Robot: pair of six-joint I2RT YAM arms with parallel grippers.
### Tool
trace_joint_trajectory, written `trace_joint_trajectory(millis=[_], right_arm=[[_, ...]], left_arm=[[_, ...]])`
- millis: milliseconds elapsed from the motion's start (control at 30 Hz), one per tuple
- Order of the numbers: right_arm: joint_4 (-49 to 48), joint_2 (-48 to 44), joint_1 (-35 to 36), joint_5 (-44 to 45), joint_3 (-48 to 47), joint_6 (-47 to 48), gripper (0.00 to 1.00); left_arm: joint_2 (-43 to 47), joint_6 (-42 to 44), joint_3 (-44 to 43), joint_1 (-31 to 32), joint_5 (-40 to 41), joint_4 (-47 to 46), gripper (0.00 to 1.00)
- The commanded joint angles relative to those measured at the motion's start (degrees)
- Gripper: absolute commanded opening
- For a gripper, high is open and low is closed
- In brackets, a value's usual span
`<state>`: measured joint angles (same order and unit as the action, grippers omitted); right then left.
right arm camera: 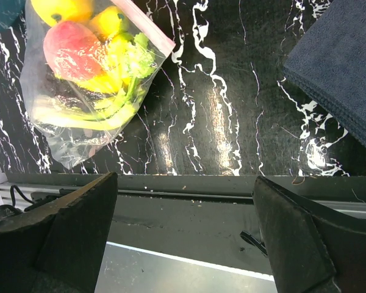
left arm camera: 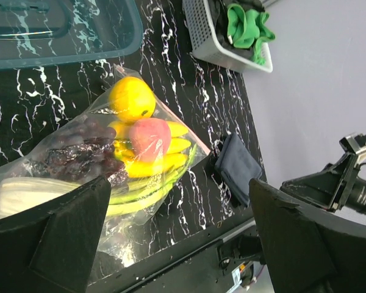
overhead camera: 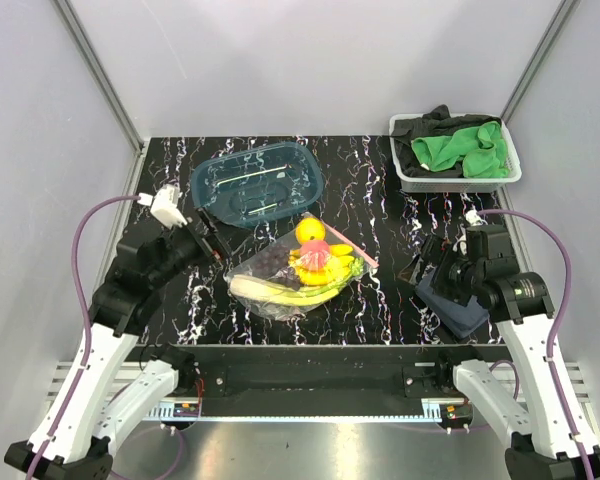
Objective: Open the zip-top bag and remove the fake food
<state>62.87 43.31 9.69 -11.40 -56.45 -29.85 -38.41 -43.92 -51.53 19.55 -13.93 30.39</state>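
Lying on the counter [overhead camera: 380, 190], the zip-top bag [overhead camera: 280, 298] (fake food [overhead camera: 315, 258] inside) sits between both arms' wide, empty jaws.

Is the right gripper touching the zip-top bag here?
Apart. The top external view shows bare marble table between the right gripper and the zip-top bag.

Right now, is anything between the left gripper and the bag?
Nothing visible does. The open left gripper sits just left of the bag; the tray lies farther back, off that line.
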Motion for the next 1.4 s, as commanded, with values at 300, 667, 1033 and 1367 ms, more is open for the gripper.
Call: trace_joint_trajectory(millis=[300,667,1033,1367], right_arm=[[-25.33,18.72,-0.2,-12.24,-1.03,-1.01,1.0],[-36.5,52.46,-0.2,-25.85,-16.67,7.43,1.0],[-39.74,72.08,0.06,-33.95,-27.32,7.88,0.86],[-47.83,76.57,5.16,-40.8,-24.25,3.85,0.68]], left_arm=[[-6.06,4.9,-1.12,-0.22,-7.51,-1.74,0.99],[-14.75,6.2,4.86,1.98,-16.56,-5.44,0.97],[-29.62,17.03,-6.92,1.98,-17.88,5.29,0.86],[-29.26,17.03,-5.69,2.07,-19.29,5.29,0.85]])
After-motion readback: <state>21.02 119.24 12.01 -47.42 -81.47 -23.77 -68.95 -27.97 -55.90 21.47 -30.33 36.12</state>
